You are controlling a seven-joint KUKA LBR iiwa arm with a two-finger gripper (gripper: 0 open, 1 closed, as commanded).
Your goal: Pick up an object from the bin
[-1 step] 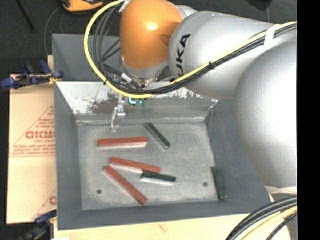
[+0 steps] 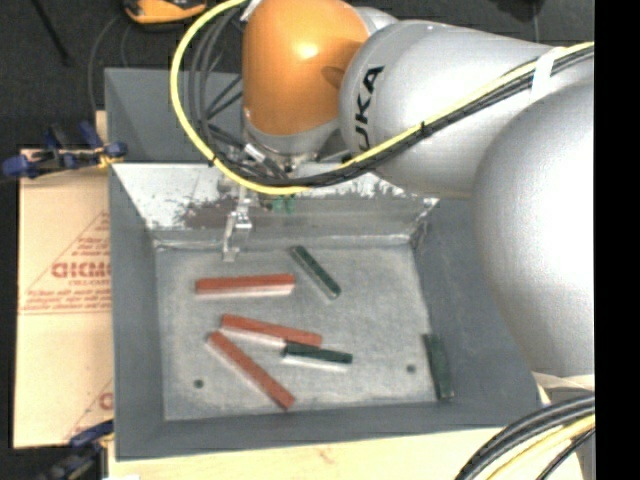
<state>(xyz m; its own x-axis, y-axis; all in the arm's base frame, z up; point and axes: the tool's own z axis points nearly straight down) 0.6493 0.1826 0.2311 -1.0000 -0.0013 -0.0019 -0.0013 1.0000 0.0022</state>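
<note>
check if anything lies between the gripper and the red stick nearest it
Nothing visible does. The gripper hangs by the bin's back wall; the red stick lies flat just below it in the view, and the dark green stick lies apart to one side.

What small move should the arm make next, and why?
Probably bring the gripper slightly toward the bin's middle and down over the red bar: the gripper hangs near the far wall, and this bar lies nearest, apart from the other sticks.
</note>
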